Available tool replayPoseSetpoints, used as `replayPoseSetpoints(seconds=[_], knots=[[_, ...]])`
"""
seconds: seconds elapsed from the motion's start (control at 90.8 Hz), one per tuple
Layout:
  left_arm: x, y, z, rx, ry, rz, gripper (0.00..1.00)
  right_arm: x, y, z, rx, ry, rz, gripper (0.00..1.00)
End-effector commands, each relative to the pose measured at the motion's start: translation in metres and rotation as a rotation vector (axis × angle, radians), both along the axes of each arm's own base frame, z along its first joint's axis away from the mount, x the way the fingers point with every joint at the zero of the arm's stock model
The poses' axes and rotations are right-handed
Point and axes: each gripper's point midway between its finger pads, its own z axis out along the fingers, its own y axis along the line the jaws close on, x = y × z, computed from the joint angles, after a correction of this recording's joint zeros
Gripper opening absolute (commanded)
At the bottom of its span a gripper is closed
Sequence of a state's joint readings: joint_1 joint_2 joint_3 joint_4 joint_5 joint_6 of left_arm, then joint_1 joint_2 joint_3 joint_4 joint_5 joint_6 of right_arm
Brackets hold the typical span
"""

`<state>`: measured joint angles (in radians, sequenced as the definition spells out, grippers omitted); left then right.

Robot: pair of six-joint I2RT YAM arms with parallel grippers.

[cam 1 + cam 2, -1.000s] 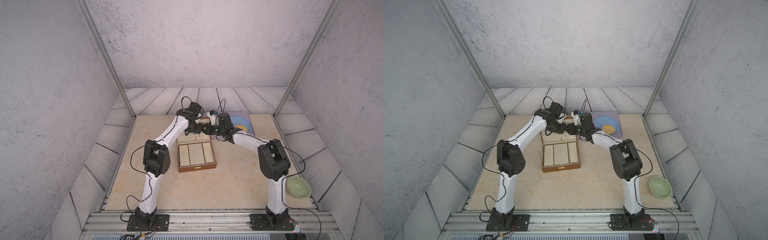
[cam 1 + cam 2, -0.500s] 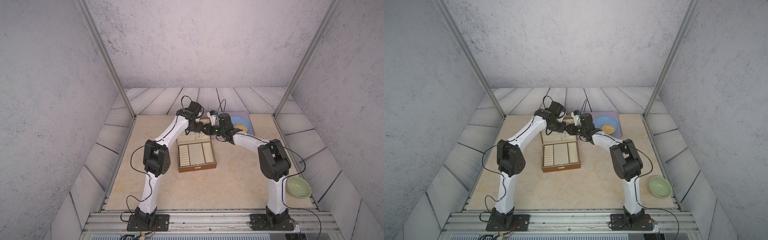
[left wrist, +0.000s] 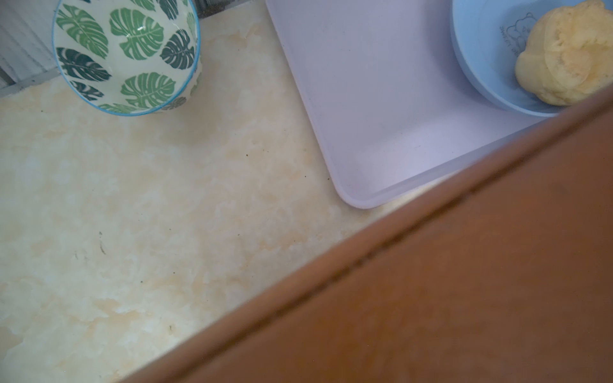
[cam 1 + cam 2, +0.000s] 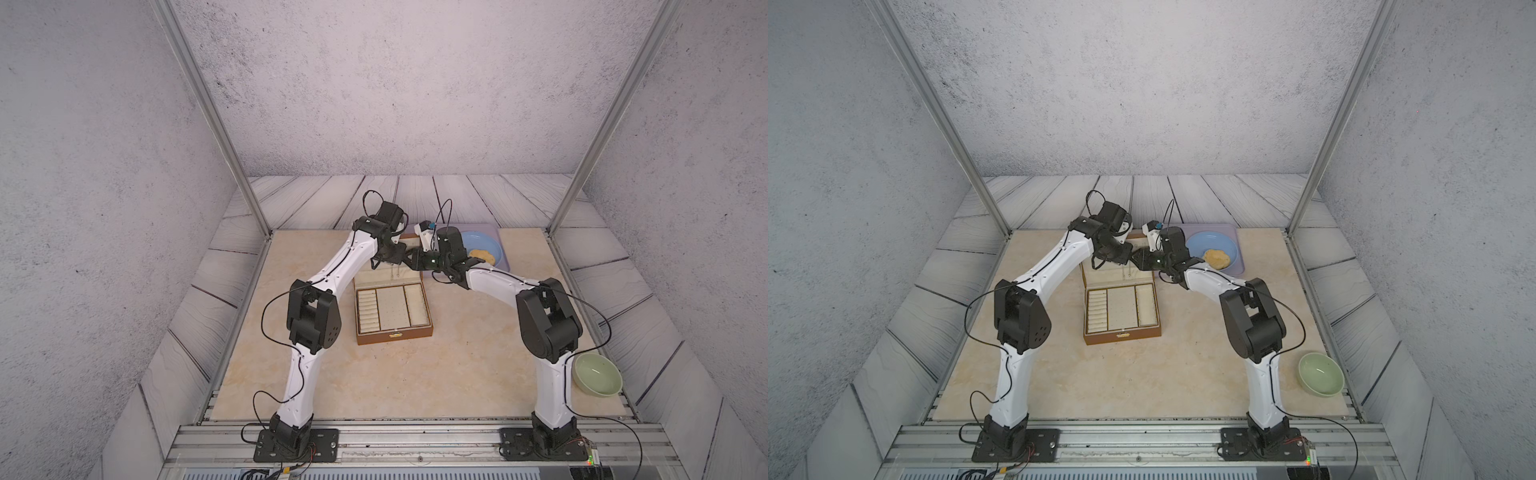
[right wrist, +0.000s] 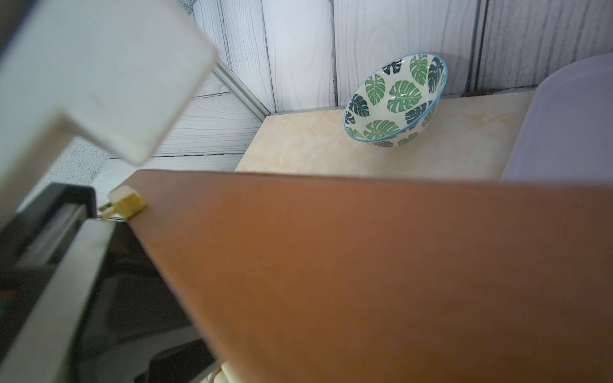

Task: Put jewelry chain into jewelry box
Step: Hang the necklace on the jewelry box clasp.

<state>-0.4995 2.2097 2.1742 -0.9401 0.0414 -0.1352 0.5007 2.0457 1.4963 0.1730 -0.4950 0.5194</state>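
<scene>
The jewelry box (image 4: 395, 336) stands open in the middle of the cream marbled table (image 4: 374, 382), a little toward the far edge. Its three-part cream base faces up and its lid (image 4: 374, 276) stands upright at the back. Both arms meet over the lid's top edge.

The left gripper (image 4: 402, 259) is pinched fully closed just above the lid's lining. Below its tip, in both top views, a thin silvery line hangs against the lining: the jewelry chain (image 4: 395, 273) (image 4: 1128, 272). It is too fine to tell whether the fingers pinch it or it hangs from a hook in the lid. Its lower end stops short of the base compartments.

The right gripper (image 4: 414, 262) sits tip to tip with the left one at the same lid edge. Its jaws stand partly open, but I cannot tell whether they clamp the wood. The right wrist view is filled by the lid's brown outer panel, with the brass clasp (image 5: 124, 205) at its corner.

A lilac tray (image 3: 365, 132) lies at the far right corner, just beside the lid. It carries a blue plate (image 3: 481, 49) with a yellow pastry (image 3: 567, 56). A leaf-patterned bowl (image 5: 394, 99) stands upright by the far edge. A pale green bowl (image 4: 597, 374) sits at the right edge, toward the near corner.
</scene>
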Motion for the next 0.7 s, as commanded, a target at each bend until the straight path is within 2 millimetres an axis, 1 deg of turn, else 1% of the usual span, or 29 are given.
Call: replayPoseSetpoints(seconds=[0.0, 0.11, 0.187, 0.319, 0.385, 0.418, 0.473, 0.583, 0.693], knots=[[0.009, 0.001, 0.010, -0.005, -0.037, 0.004, 0.00, -0.006, -0.005, 0.001, -0.017, 0.017, -0.007, 0.25], [0.011, 0.002, 0.011, -0.002, -0.042, 0.007, 0.00, -0.006, -0.005, 0.002, -0.015, 0.016, -0.008, 0.25], [0.013, 0.002, 0.015, 0.001, -0.056, 0.004, 0.00, -0.006, -0.005, 0.002, -0.016, 0.016, -0.007, 0.25], [0.013, 0.001, 0.011, 0.003, -0.045, -0.002, 0.01, -0.006, -0.005, 0.002, -0.016, 0.016, -0.007, 0.25], [0.011, 0.002, 0.005, 0.010, -0.028, 0.000, 0.03, -0.007, -0.005, 0.003, -0.016, 0.016, -0.007, 0.25], [0.010, 0.002, 0.005, 0.011, -0.024, 0.001, 0.06, -0.007, -0.005, 0.003, -0.016, 0.015, -0.008, 0.25], [0.009, 0.002, 0.005, 0.010, -0.019, 0.003, 0.07, -0.007, -0.005, 0.005, -0.013, 0.012, -0.007, 0.25], [0.006, 0.003, 0.013, 0.003, -0.024, 0.007, 0.10, -0.010, -0.005, 0.009, -0.009, 0.010, -0.001, 0.25], [0.002, 0.006, 0.020, -0.003, -0.034, 0.010, 0.19, -0.015, -0.006, 0.015, -0.013, -0.002, 0.007, 0.25]])
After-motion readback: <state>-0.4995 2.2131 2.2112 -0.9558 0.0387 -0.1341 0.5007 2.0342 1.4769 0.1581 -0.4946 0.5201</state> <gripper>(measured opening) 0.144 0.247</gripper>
